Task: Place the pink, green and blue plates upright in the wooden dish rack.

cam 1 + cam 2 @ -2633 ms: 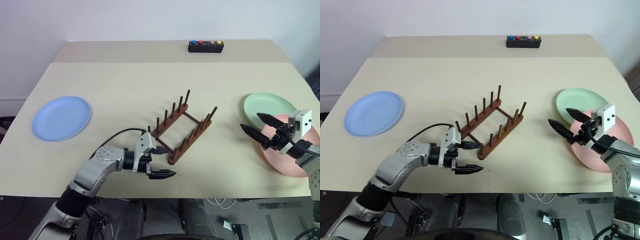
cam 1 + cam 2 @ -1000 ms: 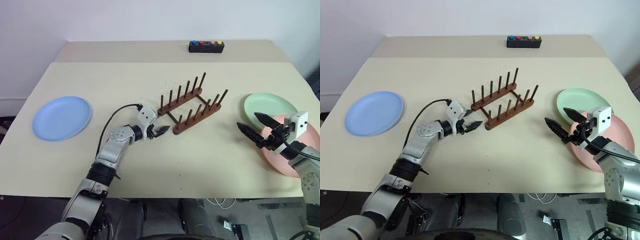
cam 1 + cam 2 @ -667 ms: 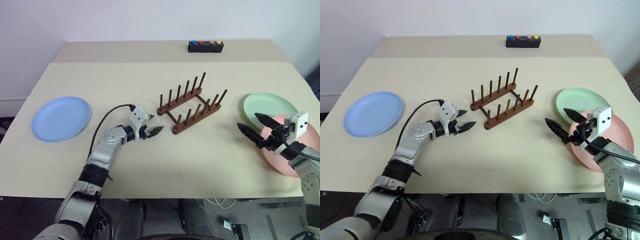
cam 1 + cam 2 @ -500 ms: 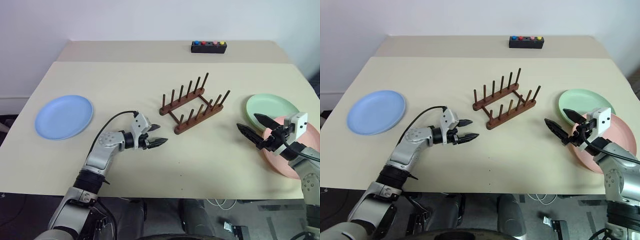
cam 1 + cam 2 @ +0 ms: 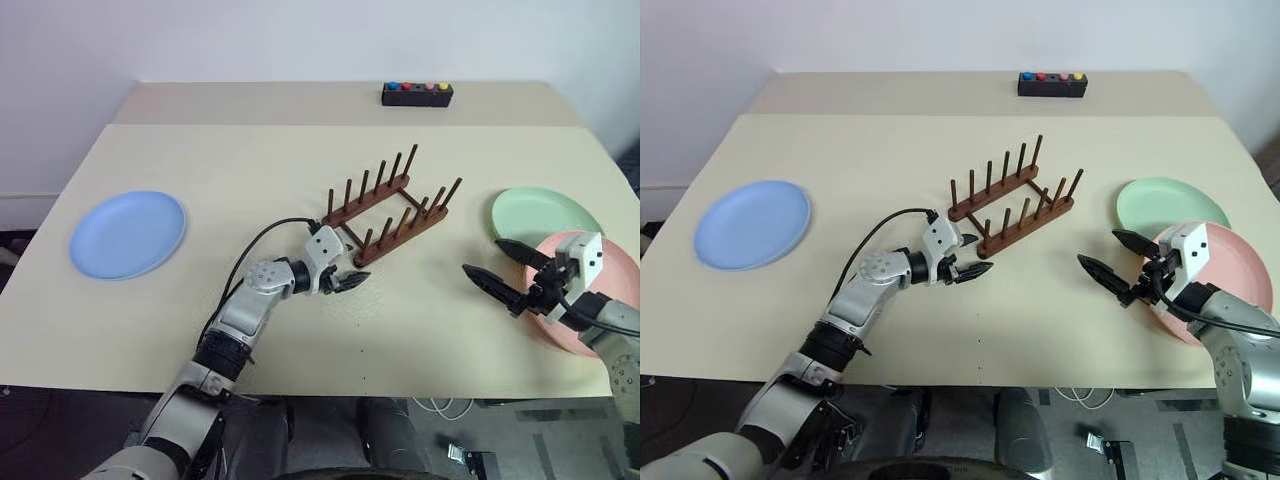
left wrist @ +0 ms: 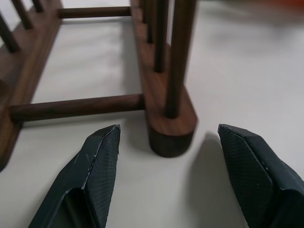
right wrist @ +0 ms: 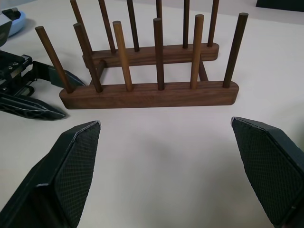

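The wooden dish rack [image 5: 390, 208] stands empty at mid-table, turned at a slant. My left gripper [image 5: 350, 281] is open at the rack's near left end. In the left wrist view its fingers [image 6: 97, 164] flank the tip of one rail [image 6: 172, 129] without touching it. The blue plate [image 5: 127, 233] lies flat at the far left. The green plate [image 5: 545, 212] lies flat at the right, with the pink plate [image 5: 622, 288] overlapping its near edge. My right gripper [image 5: 483, 258] hovers wide open and empty just left of the pink plate, pointing at the rack [image 7: 152, 95].
A small black box with coloured buttons [image 5: 417, 94] sits at the table's far edge. A black cable runs along my left forearm [image 5: 255, 250]. Bare tabletop lies between the rack and the blue plate and along the front edge.
The rack swung round from its steeper slant between the earliest frames and a second ago. Since then my left gripper drew back, then moved right to the rack's end. Its jaws narrowed slightly.
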Available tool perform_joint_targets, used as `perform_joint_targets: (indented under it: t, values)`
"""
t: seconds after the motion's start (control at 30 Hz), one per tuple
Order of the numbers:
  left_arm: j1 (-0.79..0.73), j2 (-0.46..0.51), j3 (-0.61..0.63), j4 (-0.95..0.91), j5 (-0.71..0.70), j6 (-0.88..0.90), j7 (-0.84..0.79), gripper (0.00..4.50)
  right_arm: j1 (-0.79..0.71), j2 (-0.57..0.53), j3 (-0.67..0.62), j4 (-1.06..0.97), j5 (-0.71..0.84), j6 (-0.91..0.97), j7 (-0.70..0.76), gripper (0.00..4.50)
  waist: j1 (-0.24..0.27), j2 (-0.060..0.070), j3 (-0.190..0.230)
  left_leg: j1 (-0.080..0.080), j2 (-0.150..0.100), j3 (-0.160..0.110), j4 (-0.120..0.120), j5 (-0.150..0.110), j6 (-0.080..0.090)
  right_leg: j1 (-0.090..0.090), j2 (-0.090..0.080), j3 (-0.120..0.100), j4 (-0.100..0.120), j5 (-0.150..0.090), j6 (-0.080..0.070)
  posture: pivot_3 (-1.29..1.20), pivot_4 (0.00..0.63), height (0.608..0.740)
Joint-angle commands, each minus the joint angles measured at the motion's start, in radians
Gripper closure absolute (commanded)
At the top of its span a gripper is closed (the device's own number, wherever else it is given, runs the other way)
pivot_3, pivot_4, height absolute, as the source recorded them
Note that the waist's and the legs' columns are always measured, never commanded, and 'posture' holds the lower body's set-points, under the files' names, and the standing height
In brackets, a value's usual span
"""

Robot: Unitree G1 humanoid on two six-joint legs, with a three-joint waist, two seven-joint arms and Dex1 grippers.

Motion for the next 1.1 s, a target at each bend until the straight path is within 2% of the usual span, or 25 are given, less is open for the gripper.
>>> perform_joint_targets:
  t: [0.03,0.13,0.3,0.47,0.6,0.87,1.1]
  values:
    - [-0.007,-0.009,0.014,0.025,0.012,-0.007,0.03,2.48,0.003,0.002,-0.015,-0.045,0.008,-0.008,-0.007,0.0,-0.001,0.0,0.0,0.0,0.0,0.0,0.0,0.0,0.0,0.0,0.0,0.0,0.0,0.0,0.0,0.0,0.15,0.734]
    - [-0.001,-0.005,0.019,0.019,0.005,-0.016,0.022,3.77,0.005,0.004,-0.014,-0.047,0.008,-0.009,-0.01,0.0,-0.001,0.0,0.0,0.0,0.0,0.0,0.0,0.0,0.0,0.0,0.0,0.0,0.0,0.0,0.0,0.0,0.15,0.734]
    - [0.002,0.034,0.017,0.019,0.014,-0.058,-0.003,3.77,0.006,0.001,-0.01,-0.051,0.016,-0.001,-0.003,0.0,-0.003,0.0,0.0,0.0,0.0,0.0,0.0,0.0,0.0,0.0,0.0,0.0,0.0,0.0,0.0,0.0,0.15,0.734]
    - [-0.012,0.13,0.003,-0.007,-0.055,-0.119,-0.234,3.77,0.017,-0.017,0.01,-0.053,0.009,0.015,0.029,0.0,-0.007,0.0,0.0,0.001,0.0,0.0,-0.002,0.0,0.0,-0.001,0.0,0.0,0.0,0.0,0.0,0.0,0.15,0.734]
    - [-0.052,0.171,0.006,0.038,-0.078,-0.15,-0.346,3.77,0.013,-0.014,0.02,-0.05,-0.001,0.011,0.028,0.0,0.0,0.0,0.0,0.0,0.0,0.0,-0.001,0.0,0.0,-0.001,0.0,0.0,0.0,0.0,0.0,0.0,0.15,0.734]
    - [-0.154,0.131,0.016,0.228,-0.087,-0.238,-0.454,3.77,0.027,-0.012,0.011,-0.055,-0.006,0.006,0.022,0.0,-0.001,0.0,0.0,-0.001,0.0,0.0,-0.001,0.0,0.0,-0.001,0.0,0.0,0.0,0.0,0.0,0.0,0.15,0.734]
    - [-0.267,0.084,0.028,0.439,-0.042,-0.35,-0.458,3.77,0.032,-0.008,0.006,-0.061,-0.008,0.002,0.011,0.0,-0.003,0.0,0.0,-0.001,0.0,0.0,-0.001,0.0,0.0,-0.001,0.0,-0.001,0.0,0.0,0.0,0.0,0.15,0.734]
